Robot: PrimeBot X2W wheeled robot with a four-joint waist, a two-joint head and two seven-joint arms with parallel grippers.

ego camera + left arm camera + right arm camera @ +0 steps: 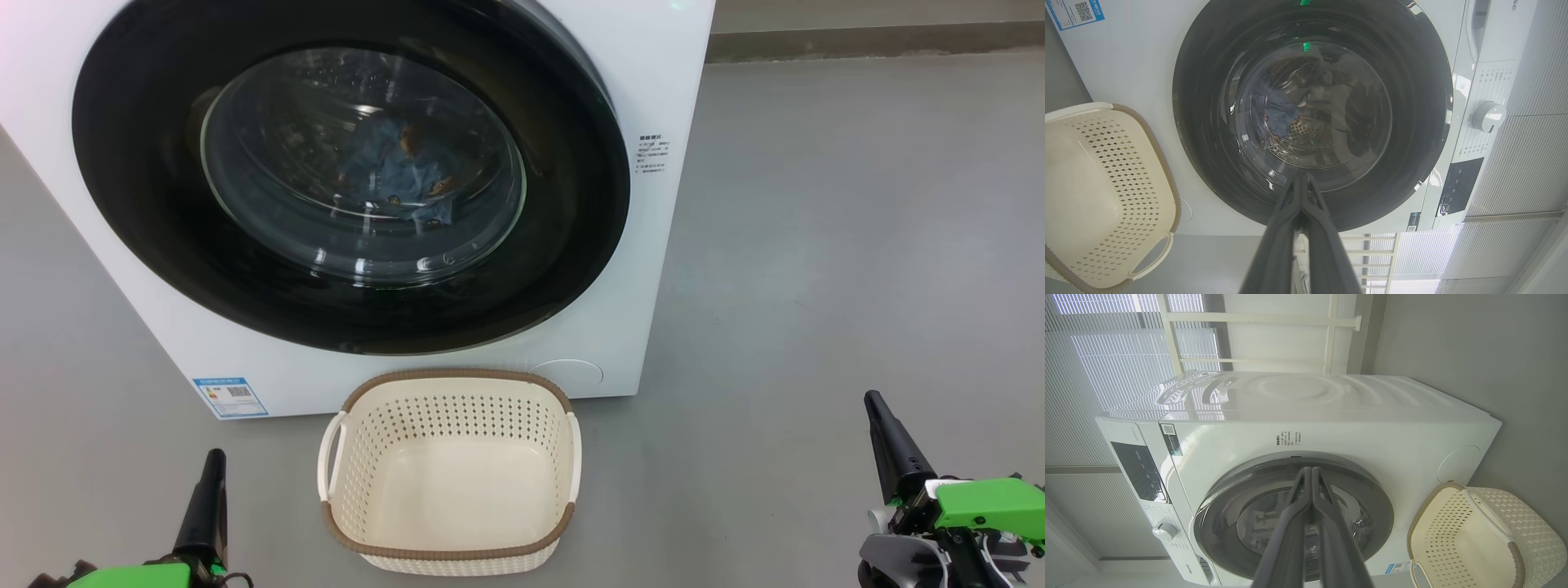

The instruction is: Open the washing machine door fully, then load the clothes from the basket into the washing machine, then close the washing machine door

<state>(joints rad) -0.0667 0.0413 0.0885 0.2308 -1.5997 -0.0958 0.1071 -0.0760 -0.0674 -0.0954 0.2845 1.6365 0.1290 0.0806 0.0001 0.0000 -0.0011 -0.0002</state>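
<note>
We log the washing machine [678, 204] first: a white body standing on the grey floor [816, 286], its back toward the floor's far edge by the wall [882, 16]. The washing machine door [563, 245] lies flat against the front panel, black ring flush all round as far as we can see. We judge it shut, but we cannot tell whether the latch has caught. The basket [447, 379] sits on the floor just in front of the machine's lower edge, near the blue label sticker [230, 397], upright and with nothing in it. The clothes [404, 175] show through the glass bowl [326, 245], light blue with bear prints, heaped low in the drum [1306, 130]; we cannot pick out the cream garment. The left gripper [208, 498] hangs low over the near left of the floor and the right gripper [894, 445] over the near right. Both are well apart from door and basket, each with its fingers pressed together and holding nothing. Our reading: loading done, closing step at or near its end. To finish well, we would confirm the latch with closed fingers pushing squarely on the black ring near its outer rim, never on the glass bulge. The press should be slow and firm, and the arm should then back straight off without clipping the basket rim.
</note>
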